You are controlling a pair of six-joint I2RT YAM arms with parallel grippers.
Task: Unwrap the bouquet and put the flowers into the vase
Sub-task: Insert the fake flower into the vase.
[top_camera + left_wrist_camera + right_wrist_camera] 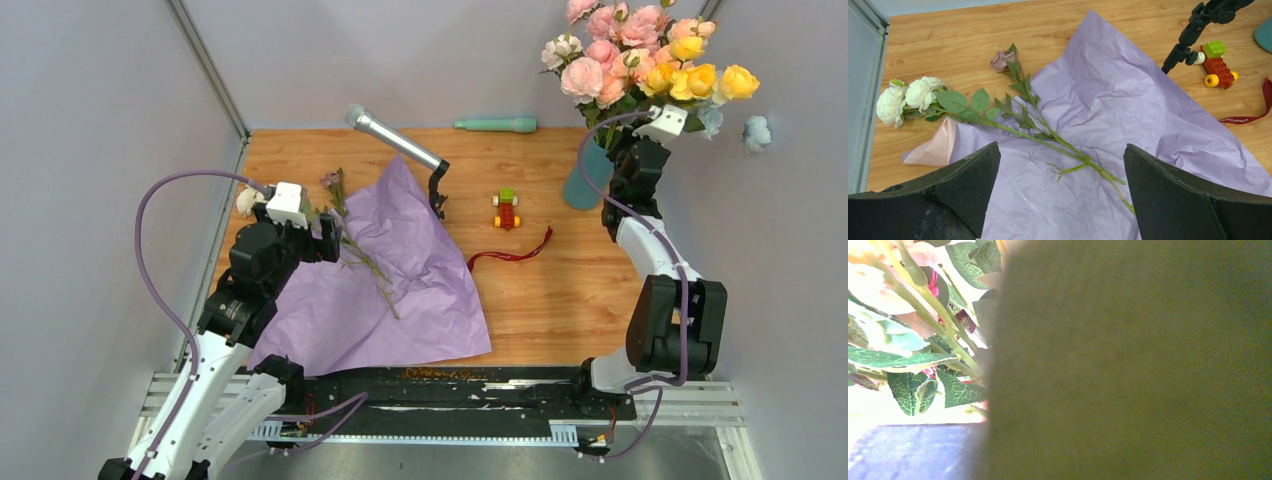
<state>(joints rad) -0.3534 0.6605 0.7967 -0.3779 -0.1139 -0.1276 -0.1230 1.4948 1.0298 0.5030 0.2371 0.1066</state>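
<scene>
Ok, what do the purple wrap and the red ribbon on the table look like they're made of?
Purple wrap: probably thin matte paper, holding sharp creases and crumples. Red ribbon: likely fabric, lying in a limp curl; too small to be sure.

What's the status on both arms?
Left gripper jaws open above purple paper. Right gripper shut by flowers at teal vase. Two stems lie on paper; microphone stand close.

Overhead cam high on near side gives me whole surface (560, 300). Left wrist cam close over purple paper (1108, 100), shared with overhead. Right wrist cam jammed against stems (943, 326).
</scene>
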